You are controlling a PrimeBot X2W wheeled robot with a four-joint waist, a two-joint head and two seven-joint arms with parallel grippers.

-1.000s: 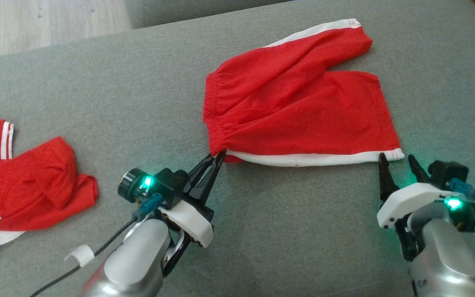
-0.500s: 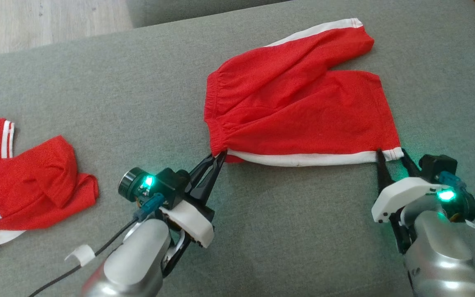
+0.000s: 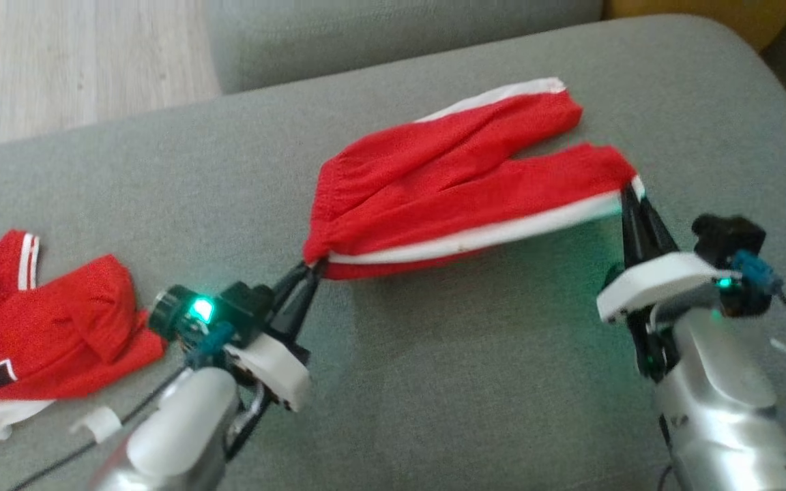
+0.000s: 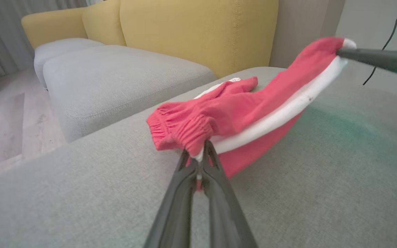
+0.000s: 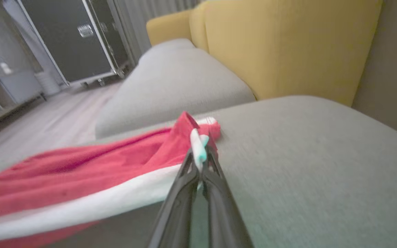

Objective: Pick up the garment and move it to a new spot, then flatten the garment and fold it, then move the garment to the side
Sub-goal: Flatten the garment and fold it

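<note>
Ok so the right gripper (image 3: 630,198) finally committed. A second ago its fingers were spread just short of the hem corner, and now they're pressed together on it and raised. The left gripper (image 3: 310,271) is still pinching the waistband corner. The red shorts with white side stripes (image 3: 447,184) now hang strung between the two. Their near striped edge is off the grey fabric sofa cushion (image 3: 434,382), and the other leg still drags toward its far edge. The head camera shifted too, fwiw. Looks to me like the fold-over is starting. The red jersey (image 3: 45,327) sits at the left edge.
</note>
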